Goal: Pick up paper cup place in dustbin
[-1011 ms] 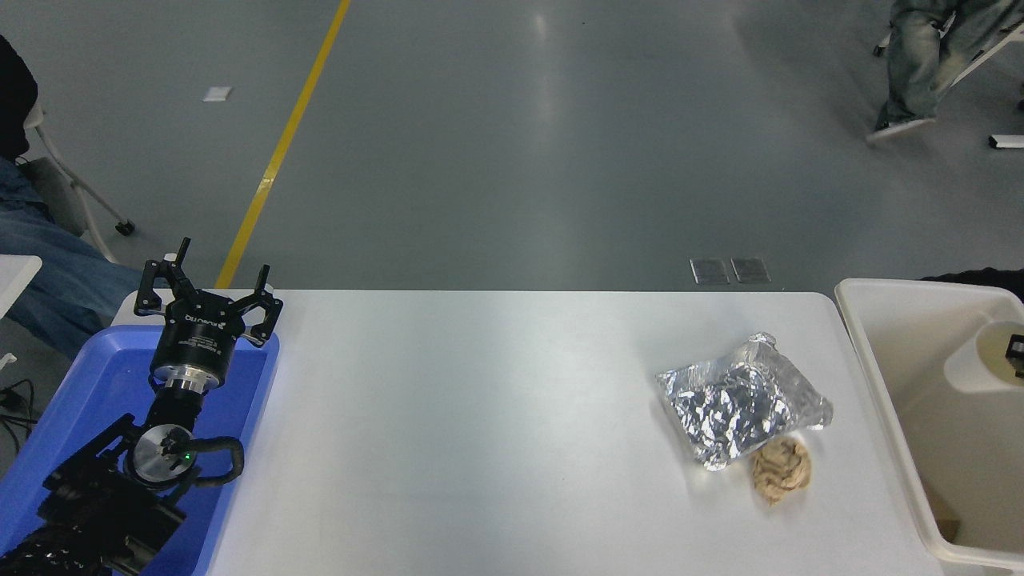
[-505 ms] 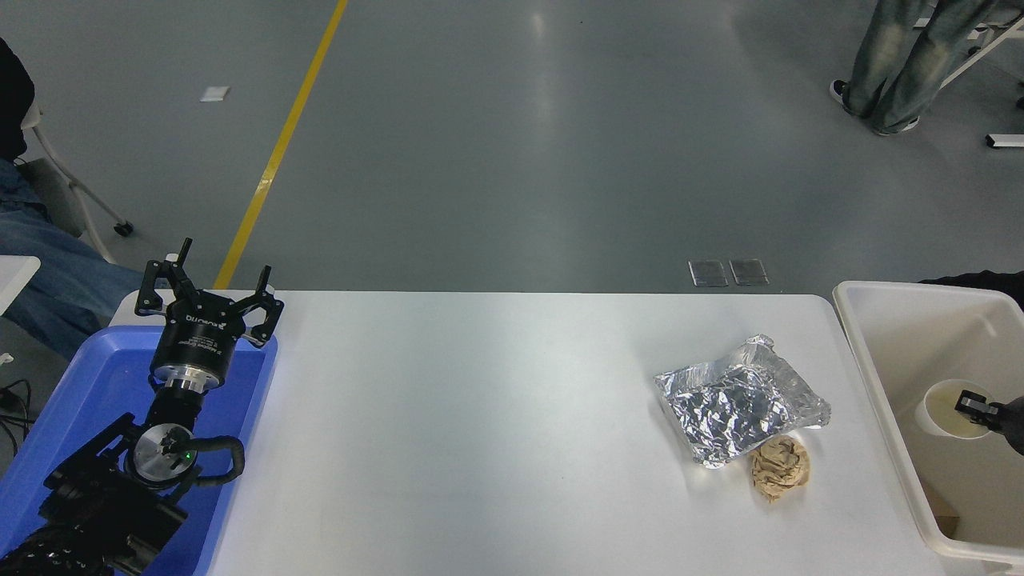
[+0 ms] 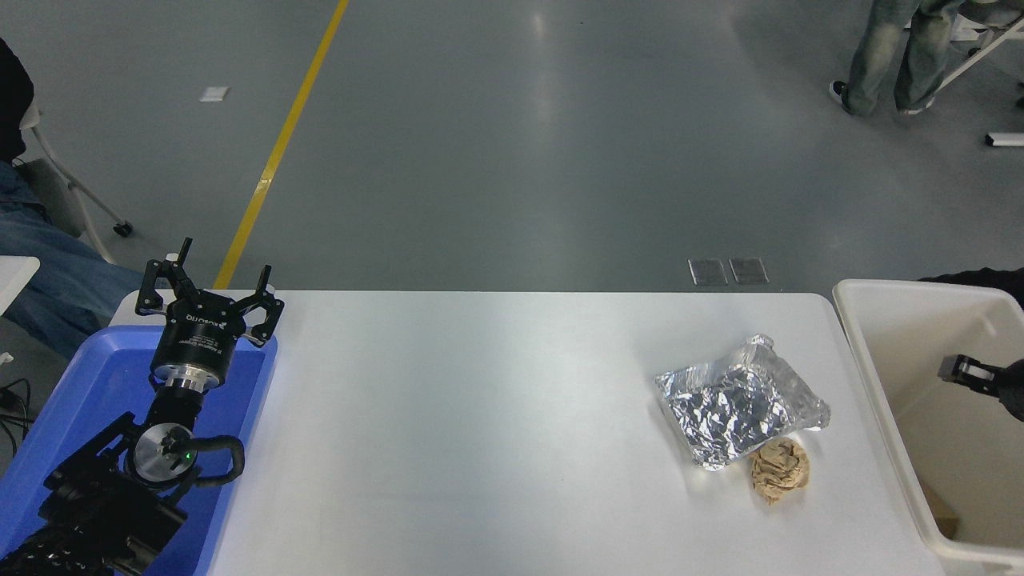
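Dustbin (image 3: 880,384) walls sit on both sides of my right pincer (image 3: 964,372), which pokes in from the right edge above the bin's deep interior; only its tip shows, so I cannot tell whether it is apart or together. I cannot see the paper cup. Left of that pincer, beyond the bin's rim, foil bag (image 3: 740,400) and brown paper ball (image 3: 780,470) lie on the surface (image 3: 480,432). Far left, my left pincer (image 3: 206,298) is spread apart over the blue tray (image 3: 104,384).

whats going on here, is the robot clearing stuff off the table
The right gripper hangs over the dustbin at the table's right end, with no paper cup visible in it. A foil bag and crumpled brown paper ball lie on the white table. The left gripper is parked, open, over the blue tray.
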Motion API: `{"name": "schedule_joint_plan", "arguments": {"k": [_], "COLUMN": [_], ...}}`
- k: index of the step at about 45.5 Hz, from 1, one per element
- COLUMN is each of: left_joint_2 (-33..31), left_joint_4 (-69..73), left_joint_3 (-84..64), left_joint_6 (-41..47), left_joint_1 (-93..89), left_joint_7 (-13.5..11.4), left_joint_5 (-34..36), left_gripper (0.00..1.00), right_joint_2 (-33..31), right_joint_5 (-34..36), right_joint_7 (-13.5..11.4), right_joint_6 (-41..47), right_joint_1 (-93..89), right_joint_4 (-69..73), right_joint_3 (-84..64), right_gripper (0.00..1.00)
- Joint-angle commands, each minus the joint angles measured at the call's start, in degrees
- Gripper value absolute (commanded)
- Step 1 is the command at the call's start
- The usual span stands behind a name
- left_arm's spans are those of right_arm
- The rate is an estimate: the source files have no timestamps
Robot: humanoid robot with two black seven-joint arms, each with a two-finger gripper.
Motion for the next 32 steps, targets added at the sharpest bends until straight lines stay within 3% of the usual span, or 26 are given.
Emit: {"name": "schedule_joint_plan", "arguments": {"k": [1, 4, 17, 26, 32], "left_joint_2": [0.0, 0.0, 0.0, 0.0, 0.0], "left_joint_4": [0.0, 0.1, 0.1, 0.1, 0.1], "left_joint_3": [0.0, 0.0, -0.1, -0.1, -0.1], "left_joint_6": [0.0, 0.0, 0.1, 0.1, 0.1], "left_joint_1": [0.1, 0.1, 0.2, 0.2, 0.2], "left_joint_7": [0.0, -0.1, -0.2, -0.2, -0.2], "left_joint_5": [0.0, 0.0, -0.1, -0.1, -0.1], "left_gripper": [1.00, 1.00, 1.00, 1.00, 1.00], "right_joint_2": [4.6, 8.2, 24.9, 32.6, 33.8], "right_joint_5": [1.0, 5.0, 27.7, 33.4, 33.7], "right_joint_7": [0.4, 0.4, 0.1, -0.1, 0.0], "right_joint_6": [16.9, 23.6, 23.6, 23.6, 23.6], "right_joint_1": [34.5, 38.6, 48.2, 50.2, 50.3], "right_joint_4": [23.3, 27.4, 39.1, 38.8, 38.3], "right_joint_3": [-17.0, -16.7, -11.9, -9.3, -8.0], "right_gripper": [1.00, 1.00, 1.00, 1.00, 1.00]}}
